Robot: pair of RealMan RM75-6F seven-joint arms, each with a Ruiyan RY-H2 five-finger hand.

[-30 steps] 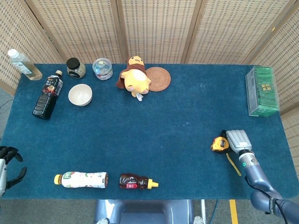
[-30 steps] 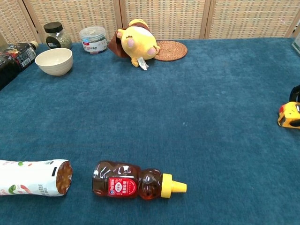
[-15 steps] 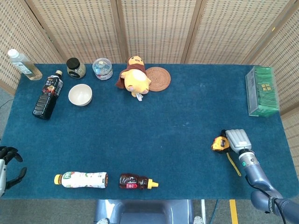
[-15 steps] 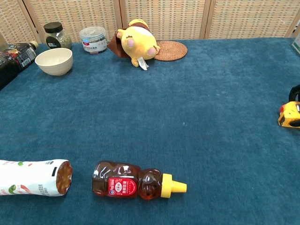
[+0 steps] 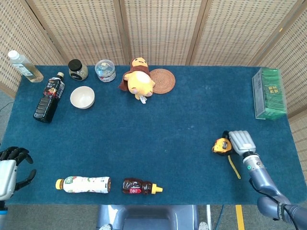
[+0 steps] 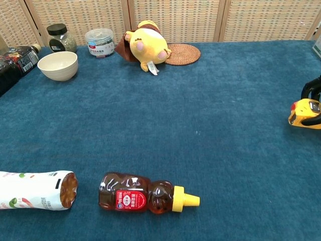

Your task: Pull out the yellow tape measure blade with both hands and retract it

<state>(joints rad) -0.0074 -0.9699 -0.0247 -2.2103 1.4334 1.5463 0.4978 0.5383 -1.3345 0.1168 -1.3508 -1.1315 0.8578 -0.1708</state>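
Note:
The yellow and black tape measure [image 5: 221, 146] sits low over the blue table [image 5: 182, 129] near its right side. My right hand [image 5: 241, 142] grips it from the right. A short yellow strip [image 5: 234, 167] trails from it toward the front edge. In the chest view the tape measure [image 6: 304, 113] is at the right edge, with dark fingers [image 6: 310, 89] curled over it. My left hand [image 5: 10, 166] hovers at the table's front left corner, fingers apart, holding nothing. It does not show in the chest view.
A honey bear bottle [image 5: 139, 186] and a white bottle [image 5: 83, 184] lie near the front edge. At the back left are a bowl [image 5: 82, 97], dark bottle [image 5: 49, 97], jars, a plush toy [image 5: 138, 79] and coaster [image 5: 162, 80]. A green box [image 5: 268, 93] stands at the right.
My right hand has carried the tape measure a little to the left. My left hand has moved further into the head view at the front left corner.

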